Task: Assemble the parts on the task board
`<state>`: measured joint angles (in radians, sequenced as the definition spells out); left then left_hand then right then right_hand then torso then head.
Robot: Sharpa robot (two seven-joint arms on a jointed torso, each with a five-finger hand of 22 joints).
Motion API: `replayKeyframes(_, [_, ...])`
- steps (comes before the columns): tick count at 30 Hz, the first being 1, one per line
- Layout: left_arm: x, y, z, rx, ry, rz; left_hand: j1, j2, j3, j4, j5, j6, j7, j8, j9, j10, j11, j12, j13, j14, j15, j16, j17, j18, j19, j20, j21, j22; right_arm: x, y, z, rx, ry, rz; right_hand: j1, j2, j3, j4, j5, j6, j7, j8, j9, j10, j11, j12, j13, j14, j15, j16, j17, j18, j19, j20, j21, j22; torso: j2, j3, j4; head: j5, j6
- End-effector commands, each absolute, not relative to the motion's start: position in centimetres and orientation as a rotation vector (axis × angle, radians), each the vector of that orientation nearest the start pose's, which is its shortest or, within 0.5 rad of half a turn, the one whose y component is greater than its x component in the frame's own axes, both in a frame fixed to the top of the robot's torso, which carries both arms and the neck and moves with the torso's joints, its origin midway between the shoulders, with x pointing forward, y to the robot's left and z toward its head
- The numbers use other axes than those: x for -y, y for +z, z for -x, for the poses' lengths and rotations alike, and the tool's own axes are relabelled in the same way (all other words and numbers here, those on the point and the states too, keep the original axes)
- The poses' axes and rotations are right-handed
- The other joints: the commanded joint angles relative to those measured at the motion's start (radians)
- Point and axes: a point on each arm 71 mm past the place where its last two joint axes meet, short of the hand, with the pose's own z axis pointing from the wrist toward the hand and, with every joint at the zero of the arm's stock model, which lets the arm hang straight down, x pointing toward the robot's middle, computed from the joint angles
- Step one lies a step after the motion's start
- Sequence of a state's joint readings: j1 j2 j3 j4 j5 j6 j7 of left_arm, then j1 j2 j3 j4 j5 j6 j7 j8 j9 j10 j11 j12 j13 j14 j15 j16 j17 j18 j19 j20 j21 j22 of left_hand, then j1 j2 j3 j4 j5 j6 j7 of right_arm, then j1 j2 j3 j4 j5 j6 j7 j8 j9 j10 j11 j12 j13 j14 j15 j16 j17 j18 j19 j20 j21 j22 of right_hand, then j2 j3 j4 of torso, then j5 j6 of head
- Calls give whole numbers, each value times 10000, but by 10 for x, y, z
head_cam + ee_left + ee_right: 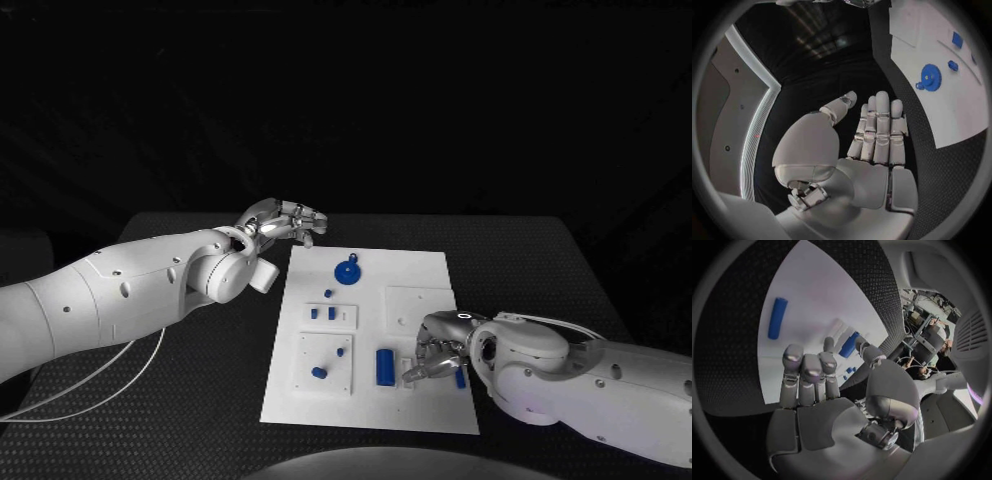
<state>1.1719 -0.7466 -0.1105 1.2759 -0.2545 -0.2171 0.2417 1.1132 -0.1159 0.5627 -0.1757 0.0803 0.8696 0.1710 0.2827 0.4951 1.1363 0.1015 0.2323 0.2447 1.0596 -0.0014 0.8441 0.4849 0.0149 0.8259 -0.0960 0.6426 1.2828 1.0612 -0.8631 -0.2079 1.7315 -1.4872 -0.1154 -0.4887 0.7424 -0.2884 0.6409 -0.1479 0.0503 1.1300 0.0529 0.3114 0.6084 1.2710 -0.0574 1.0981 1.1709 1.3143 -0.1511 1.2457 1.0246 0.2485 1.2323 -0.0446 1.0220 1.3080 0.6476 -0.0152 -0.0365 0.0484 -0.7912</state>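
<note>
We see the white task board (418, 400) in the middle of the black table (173, 400). Our left hand (281, 220) hovers off the board, at about 10 o'clock from its centre, with fingers stretched out and holding nothing. Our right hand (437, 352) is over the board at about 4 o'clock, beside a blue bar (385, 366); it grasps nothing. A blue gear (348, 270) lies at 12 o'clock, and a small blue peg (319, 372) at 7 o'clock.
</note>
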Motion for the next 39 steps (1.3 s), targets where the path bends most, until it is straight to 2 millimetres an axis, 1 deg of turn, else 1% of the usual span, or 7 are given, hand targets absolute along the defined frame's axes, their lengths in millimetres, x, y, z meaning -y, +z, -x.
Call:
replayKeyframes(1, [-226, -239, -513, -17034, -12929, 9518, -99, -6, -4, 50, 42, -65, -26, 49, -14, -75, 25, 43, -16, 67, 12, -65, 13, 186, 71, -28, -60, 13, 184, -291, -385, -22199, 5094, 206, 274, 42, 139, 0, -10, -154, 33, -71, 40, -80, 35, -125, -80, -36, -18, -75, -18, 133, -38, -31, -45, -13, 0, -1, -2, -41, 40])
replayKeyframes(7, [-226, -239, -513, -17030, -12967, 9496, -97, -10, -5, 50, 42, -65, -26, 50, -14, -76, 25, 45, -17, 68, 12, -66, 16, 187, 72, -29, -62, 16, 221, -285, -397, -22993, 4590, -1580, 912, 246, 408, -109, -11, -635, 206, -232, 130, -34, 204, -11, 33, -13, 116, -103, -43, 131, -45, -1, -61, -19, 1, -7, 0, -181, 107])
replayKeyframes(10, [-225, -239, -512, -17041, -12996, 9487, -98, -12, -6, 51, 41, -65, -26, 51, -14, -76, 25, 47, -18, 70, 11, -66, 19, 187, 72, -28, -62, 18, 241, -287, -398, -23383, 3709, -1705, 987, 361, 421, -110, -12, -670, 231, -223, 178, 27, 232, 89, 115, -3, 147, -95, -39, 131, -40, 18, -53, -13, 3, -5, 2, -287, 134])
replayKeyframes(14, [-225, -239, -512, -17054, -12998, 9490, -100, -14, -8, 52, 40, -64, -26, 51, -14, -75, 25, 49, -19, 72, 11, -65, 21, 187, 73, -28, -62, 20, 255, -289, -394, -23813, 2801, -1435, 998, 465, 395, -100, -11, -553, 204, -119, 285, 70, 213, 158, 170, 8, 152, -72, -24, 131, -42, 46, -36, 2, 5, -2, -1, -344, 137])
replayKeyframes(19, [-225, -239, -512, -17056, -12999, 9490, -101, -17, -10, 54, 38, -63, -26, 53, -13, -75, 24, 53, -20, 75, 10, -65, 25, 187, 74, -28, -63, 23, 260, -288, -389, -23844, 2239, -1222, 915, 575, 335, -74, -15, -481, 166, -40, 391, 74, 178, 165, 181, 2, 134, -58, -10, 132, -60, 74, -23, 19, 7, 2, -18, -417, 141])
replayKeyframes(26, [-223, -238, -511, -17094, -13065, 9468, -104, -18, -11, 58, 36, -63, -27, 55, -13, -74, 24, 57, -21, 77, 10, -65, 29, 187, 76, -28, -65, 28, 259, -293, -385, -23875, 1863, -879, 643, 725, 234, 55, -15, -405, 113, 19, 503, 116, 124, 154, 171, -7, 109, -31, 10, 133, -81, 110, 3, 47, 4, -7, 9, -485, 137])
replayKeyframes(39, [-224, -238, -511, -17106, -13068, 9473, -111, -16, -13, 68, 35, -64, -26, 56, -13, -77, 24, 62, -25, 78, 10, -68, 35, 186, 77, -28, -68, 34, 247, -309, -380, -23947, 1882, -451, 281, 999, 155, 152, -15, -373, 91, -10, 537, 126, 100, 100, 138, -23, 97, -17, 18, 133, -120, 122, 19, 70, 6, -18, 24, -472, 48])
